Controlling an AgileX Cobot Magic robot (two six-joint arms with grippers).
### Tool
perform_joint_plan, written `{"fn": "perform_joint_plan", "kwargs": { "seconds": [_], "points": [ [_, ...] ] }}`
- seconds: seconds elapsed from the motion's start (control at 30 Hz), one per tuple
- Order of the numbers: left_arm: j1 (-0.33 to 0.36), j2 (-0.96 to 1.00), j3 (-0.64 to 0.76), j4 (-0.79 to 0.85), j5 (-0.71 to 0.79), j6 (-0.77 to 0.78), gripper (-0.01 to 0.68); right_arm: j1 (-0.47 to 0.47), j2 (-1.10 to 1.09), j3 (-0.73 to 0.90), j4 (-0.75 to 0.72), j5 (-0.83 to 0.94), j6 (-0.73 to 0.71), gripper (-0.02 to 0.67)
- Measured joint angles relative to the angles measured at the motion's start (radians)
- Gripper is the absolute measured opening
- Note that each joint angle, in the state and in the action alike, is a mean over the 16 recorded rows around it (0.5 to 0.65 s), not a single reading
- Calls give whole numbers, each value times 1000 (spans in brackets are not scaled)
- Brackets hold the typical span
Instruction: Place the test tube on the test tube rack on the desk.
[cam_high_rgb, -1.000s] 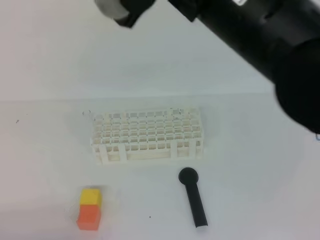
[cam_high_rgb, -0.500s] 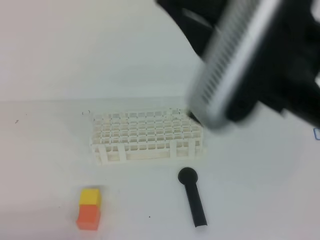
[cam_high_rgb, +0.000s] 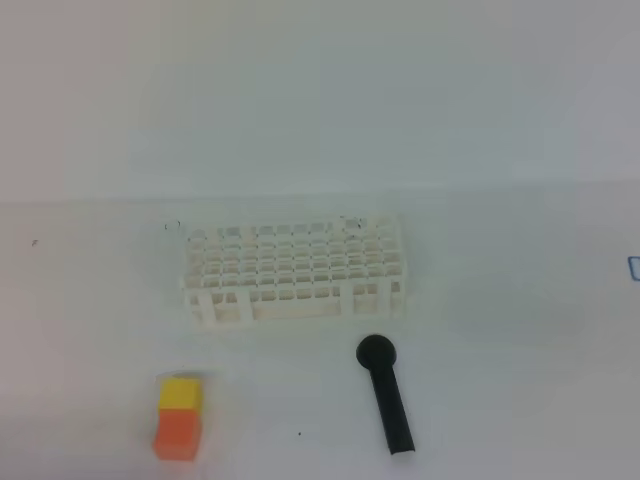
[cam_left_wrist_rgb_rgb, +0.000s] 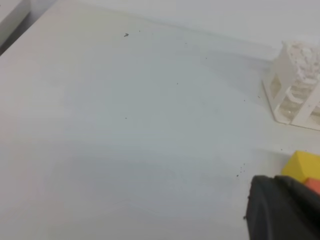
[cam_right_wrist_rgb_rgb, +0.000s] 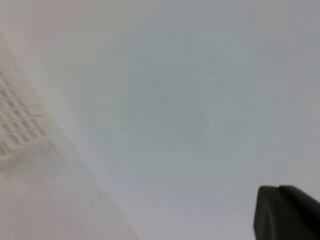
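Nowhere is any legible writing showing. Both grippers (closed, gripping nothing visible) are sitting off the overhead view; the test tube rack (cam_high_rgb: 296, 273) is standing on the desk (cam_high_rgb: 500, 300), at one o'clock from the yellow-and-orange block (cam_high_rgb: 180, 417).

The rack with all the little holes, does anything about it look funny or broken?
Nothing looks broken. The white rack stands level on the desk, and its holes look empty. The odd part: no test tube shows anywhere. Only a black stick and a yellow-and-orange block lie nearby.
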Motion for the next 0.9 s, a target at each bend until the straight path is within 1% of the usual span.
{"fn": "perform_joint_plan", "kwargs": {
  "seconds": [0.13, 0.23, 0.37, 0.47, 0.53, 0.63, 0.9],
  "points": [
    [0, 0, 2, 0, 0, 0, -1, -149, -131, 79, 21, 24, 0, -1],
    [0, 0, 2, 0, 0, 0, -1, -229, -195, 126, 37, 20, 0, -1],
    [0, 4, 2, 0, 0, 0, -1, -288, -248, 179, 32, 4, 7, -1],
    [0, 4, 0, 0, 0, 0, -1, -301, -280, 217, 6, -11, 69, -1],
    [0, 4, 0, 0, 0, 0, -1, -303, -307, 247, -23, -21, 154, -1],
    [-1, 4, -2, 0, 0, 0, -1, -303, -357, 302, -79, -37, 327, -1],
    [-2, 4, 4, 1, -3, 0, -1, -284, -522, 467, -226, -28, 878, -1]
  ]
}}
